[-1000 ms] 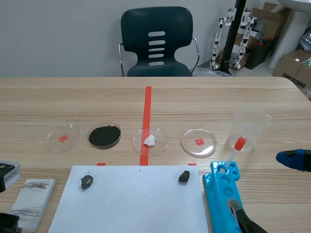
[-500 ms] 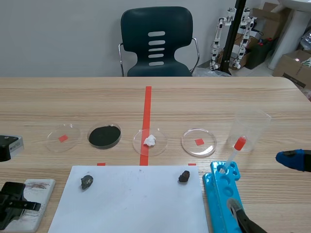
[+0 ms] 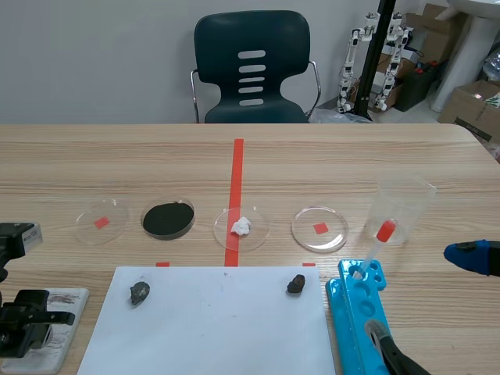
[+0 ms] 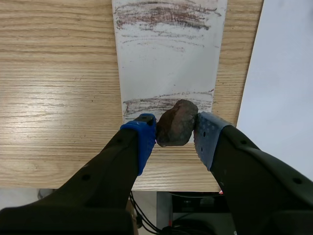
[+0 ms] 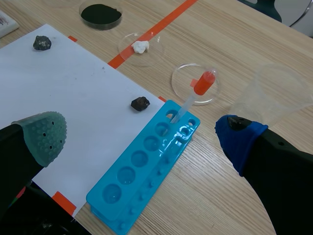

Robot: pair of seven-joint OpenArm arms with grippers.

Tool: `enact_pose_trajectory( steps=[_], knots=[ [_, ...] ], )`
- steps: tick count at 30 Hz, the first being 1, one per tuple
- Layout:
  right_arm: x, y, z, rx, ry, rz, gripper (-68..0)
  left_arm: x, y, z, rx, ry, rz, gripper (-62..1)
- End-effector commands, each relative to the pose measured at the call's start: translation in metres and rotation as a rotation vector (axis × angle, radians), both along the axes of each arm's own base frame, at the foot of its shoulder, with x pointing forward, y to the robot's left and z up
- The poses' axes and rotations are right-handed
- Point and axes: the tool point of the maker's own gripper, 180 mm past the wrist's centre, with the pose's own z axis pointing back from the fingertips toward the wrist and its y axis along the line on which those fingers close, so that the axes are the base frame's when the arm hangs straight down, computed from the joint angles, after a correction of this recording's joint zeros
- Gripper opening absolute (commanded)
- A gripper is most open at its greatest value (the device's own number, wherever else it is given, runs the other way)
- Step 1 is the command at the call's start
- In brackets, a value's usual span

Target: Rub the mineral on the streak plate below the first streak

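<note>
In the left wrist view my left gripper (image 4: 176,133) is shut on a dark brown mineral (image 4: 177,123). The mineral rests on the near part of the white streak plate (image 4: 168,58). A broad brown streak (image 4: 168,12) crosses the plate's far end, and a thinner streak (image 4: 161,102) runs just ahead of the mineral. In the scene view the left gripper (image 3: 27,322) sits over the streak plate (image 3: 66,308) at the table's front left. My right gripper (image 5: 143,137) stands open above the blue tray, holding nothing.
A white paper sheet (image 3: 207,320) carries two small dark rocks (image 3: 140,293) (image 3: 296,283). Behind it stand several petri dishes (image 3: 168,219). A blue well tray (image 3: 355,312), a red-bulbed dropper (image 3: 379,238) and a clear beaker (image 3: 402,207) are at the right.
The left gripper has come in from the table's front-left corner onto the streak plate, then shifted slightly right across it. The right arm has not moved.
</note>
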Motion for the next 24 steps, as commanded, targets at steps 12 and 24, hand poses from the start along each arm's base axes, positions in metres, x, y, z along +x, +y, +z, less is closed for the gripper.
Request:
enact_pose_trajectory(
  steps=[12,24],
  knots=[
    [0.004,0.000,0.006,0.013,-0.024,-0.004,-2.9,0.000,-0.006,-0.014,-0.033,0.024,-0.004,-46.4],
    [0.004,0.000,0.006,0.013,-0.024,-0.004,-2.9,0.003,-0.023,-0.012,-0.124,0.010,-0.024,-46.4]
  ],
)
